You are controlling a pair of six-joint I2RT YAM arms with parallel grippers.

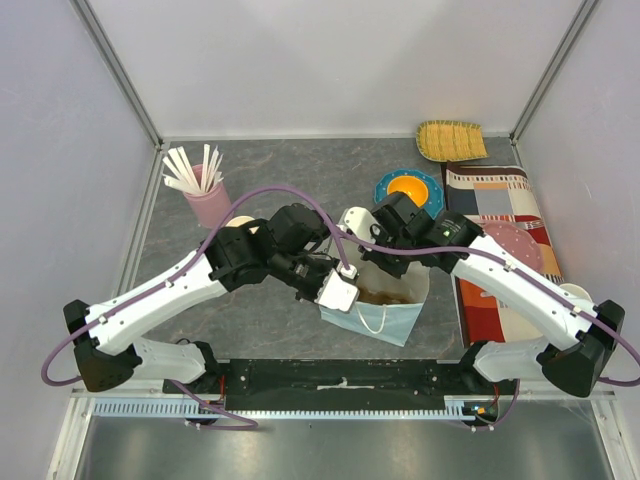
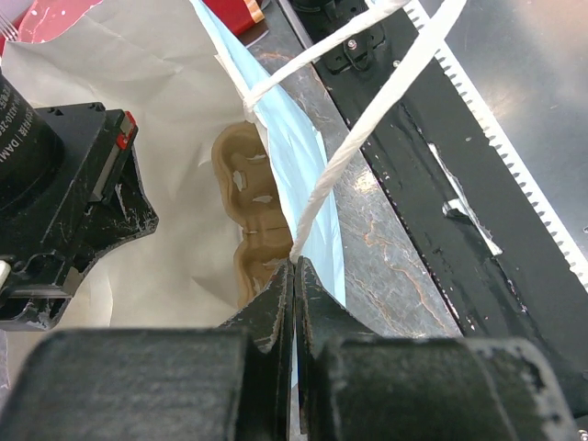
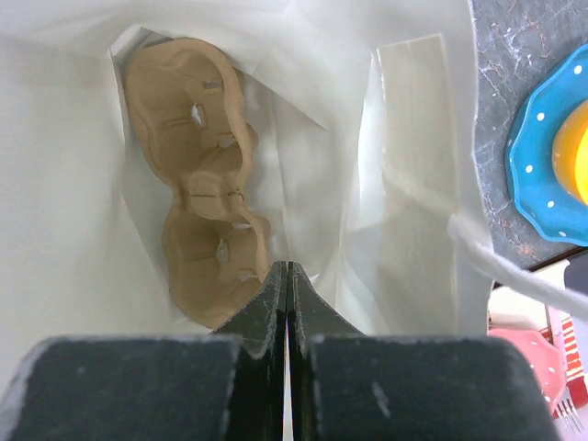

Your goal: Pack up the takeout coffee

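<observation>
A light blue paper bag point(image 1: 397, 320) with a white inside stands open at the table's middle. A brown cardboard cup carrier point(image 3: 197, 184) lies flat on its bottom, also seen as the carrier point(image 2: 248, 184) in the left wrist view. My left gripper point(image 2: 294, 266) is shut on the bag's near rim, where the white cord handle point(image 2: 367, 119) joins it. My right gripper point(image 3: 287, 268) is shut and empty, inside the bag's mouth. Only the left holds the bag. The takeout coffee is out of view.
A pink cup of white sticks point(image 1: 205, 198) stands at the back left, with a cream cup point(image 1: 240, 222) half hidden behind my left arm. A blue plate with an orange bowl point(image 1: 408, 190), a yellow woven mat point(image 1: 450, 140) and a patterned cloth point(image 1: 498, 195) lie at the right.
</observation>
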